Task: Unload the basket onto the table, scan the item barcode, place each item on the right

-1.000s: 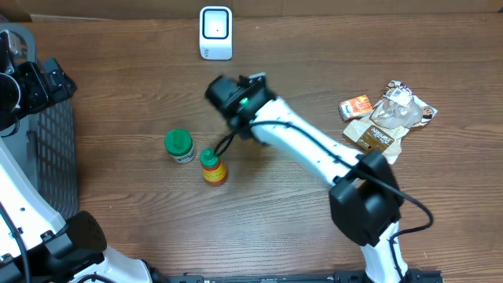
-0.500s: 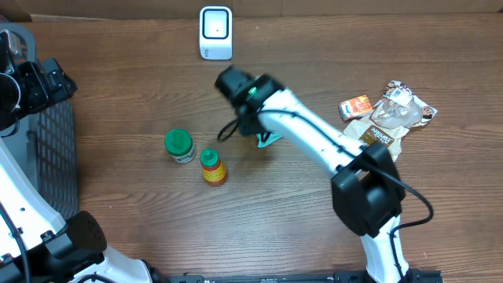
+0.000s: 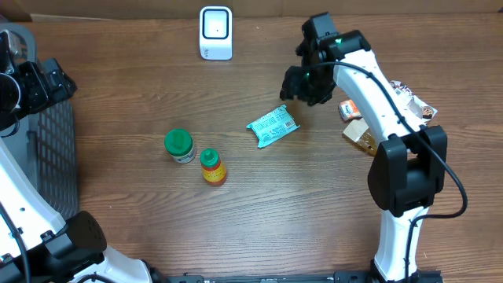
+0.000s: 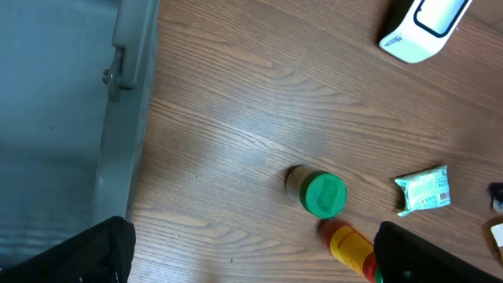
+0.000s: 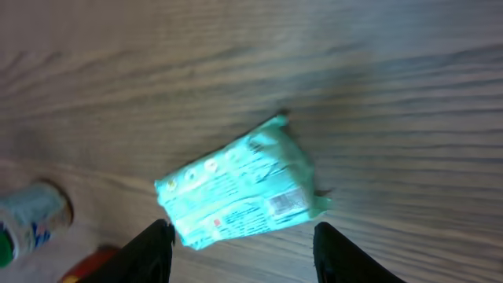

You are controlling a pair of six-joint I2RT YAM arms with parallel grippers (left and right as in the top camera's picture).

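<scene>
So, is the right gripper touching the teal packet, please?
Apart: the overhead view shows a clear gap between the right gripper and the teal packet.

Brown wood-grain table (image 3: 283, 212). Near the middle of the far edge, a white scanner (image 3: 215, 33). Around the centre, a teal packet (image 3: 272, 126), flat and skewed to the edges. Left of it, well apart, a green-lidded jar (image 3: 179, 145) upright, with a small red-and-yellow bottle (image 3: 212, 167) just beside. Toward the right edge, a heap of snack packets (image 3: 393, 118), overlapping. Along the left edge, a grey mesh basket (image 3: 55, 157), possibly resting on the tabletop.
</scene>
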